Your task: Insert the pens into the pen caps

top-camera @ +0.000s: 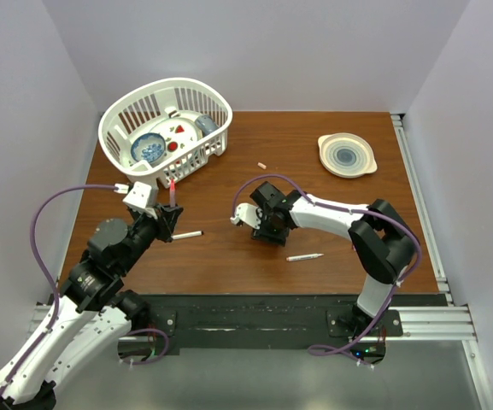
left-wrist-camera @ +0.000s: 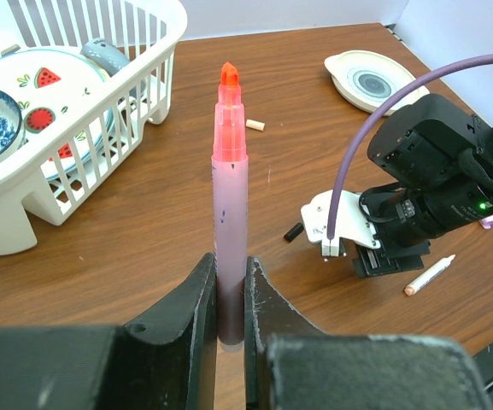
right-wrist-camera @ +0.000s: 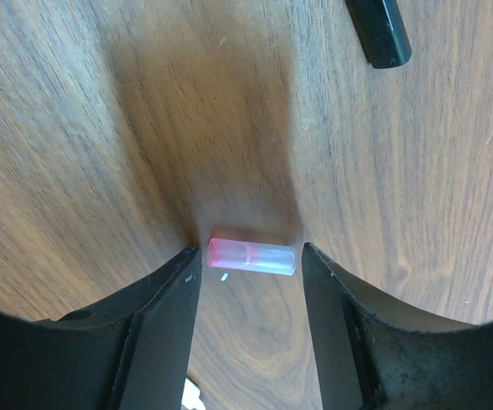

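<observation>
Right pincer (right-wrist-camera: 250, 253) poised about pink cap (right-wrist-camera: 253, 256); left pincer (left-wrist-camera: 229, 272) presents pink highlighter (left-wrist-camera: 229, 171).
Right pincer jaws stand open, empty, the pink cap lying between the fingertips (right-wrist-camera: 162, 303), its length running finger to finger; a black cap (right-wrist-camera: 378, 30) lies beyond, to the right. Left pincer is clamped on the upright pink highlighter, tip bare. Judgement: closing thus would cover the cap's mouth; a quarter wrist turn first seems advisable.
</observation>
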Available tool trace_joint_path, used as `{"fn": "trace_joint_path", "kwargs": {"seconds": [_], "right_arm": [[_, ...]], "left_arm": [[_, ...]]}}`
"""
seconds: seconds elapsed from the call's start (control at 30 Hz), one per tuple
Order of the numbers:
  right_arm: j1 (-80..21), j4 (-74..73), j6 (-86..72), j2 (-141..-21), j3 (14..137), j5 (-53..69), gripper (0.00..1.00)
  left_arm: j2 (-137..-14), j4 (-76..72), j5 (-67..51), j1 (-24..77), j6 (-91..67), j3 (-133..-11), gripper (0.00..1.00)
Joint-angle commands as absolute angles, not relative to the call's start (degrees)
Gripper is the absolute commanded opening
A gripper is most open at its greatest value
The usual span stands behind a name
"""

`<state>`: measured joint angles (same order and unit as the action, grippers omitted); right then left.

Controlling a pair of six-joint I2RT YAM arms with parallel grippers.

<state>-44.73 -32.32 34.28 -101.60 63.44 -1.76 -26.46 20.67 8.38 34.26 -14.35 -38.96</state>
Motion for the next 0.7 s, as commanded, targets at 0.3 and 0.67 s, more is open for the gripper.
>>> {"fn": "trace_joint_path", "kwargs": {"seconds": [0.3,0.67], "right_arm": [[-45.2,-17.1,6.7,-86.9,64.6,-3.1,0.55],[-41.8,-45.6,-51.0,-88.2,74.2,-23.2,0.57]], "left_arm": [[-25.8,18.7,9.2,34.4,-14.7,-38.9,0.0],[-25.4,18.9,9.5,34.4,-14.8,-38.9,0.0]]}}
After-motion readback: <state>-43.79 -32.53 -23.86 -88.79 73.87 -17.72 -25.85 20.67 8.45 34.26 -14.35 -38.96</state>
